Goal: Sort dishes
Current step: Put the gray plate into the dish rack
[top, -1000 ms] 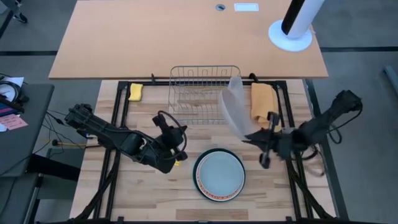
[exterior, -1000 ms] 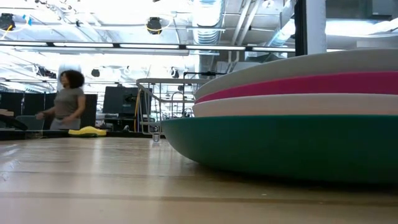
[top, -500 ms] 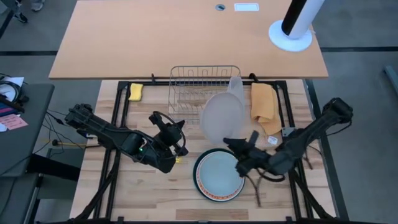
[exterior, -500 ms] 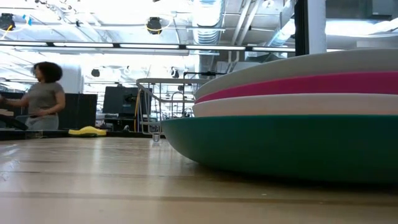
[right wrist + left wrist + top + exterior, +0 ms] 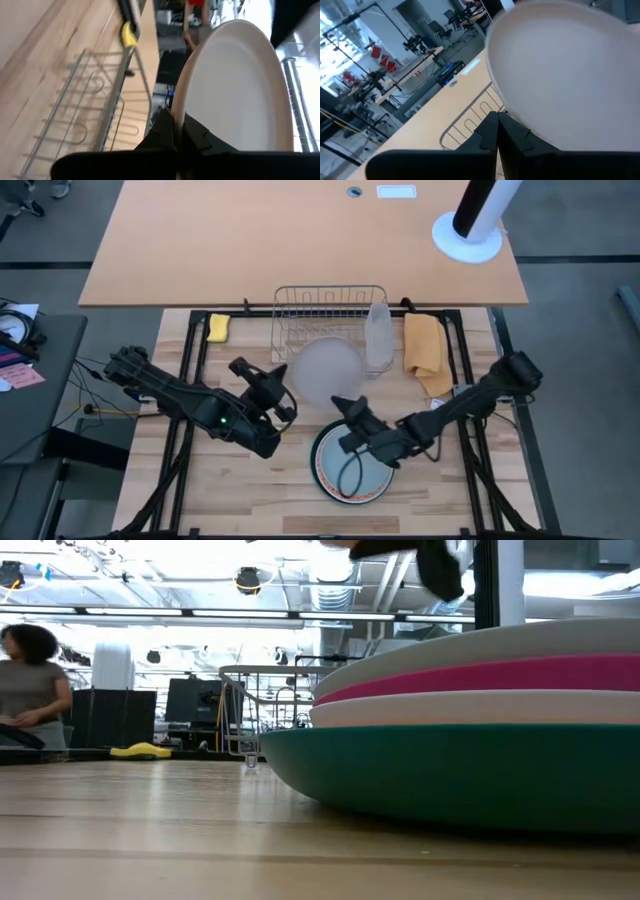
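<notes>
Above the table, in the high view, you have your right arm on one pale plate (image 5: 325,370), which is lifted and tilted just in front of the wire dish rack (image 5: 330,315). Your left gripper (image 5: 283,387) is near the plate's left edge, and your right gripper (image 5: 350,408) has its near right edge. Under the right arm the stack of plates (image 5: 340,475) lies flat on the wooden table (image 5: 230,490), with a pale grey plate on top. A clear tub (image 5: 377,338) leans at the rack's right end, an orange cloth (image 5: 423,345) lies beside it, and a yellow sponge (image 5: 218,327) sits to the rack's left.

At table height you see the stack edge-on: pale grey plate (image 5: 520,640), magenta plate (image 5: 500,675), white plate (image 5: 470,708) and dark green plate (image 5: 450,770) at the bottom. A person (image 5: 30,680) stands far off in the room.

From the left wrist, your left gripper's fingers (image 5: 490,132) are shut on nothing, with the plate beyond them.

From the right wrist, your right gripper's fingers (image 5: 165,127) are pinched on the rim of the same plate, seen at a slant, with the rack beyond.
</notes>
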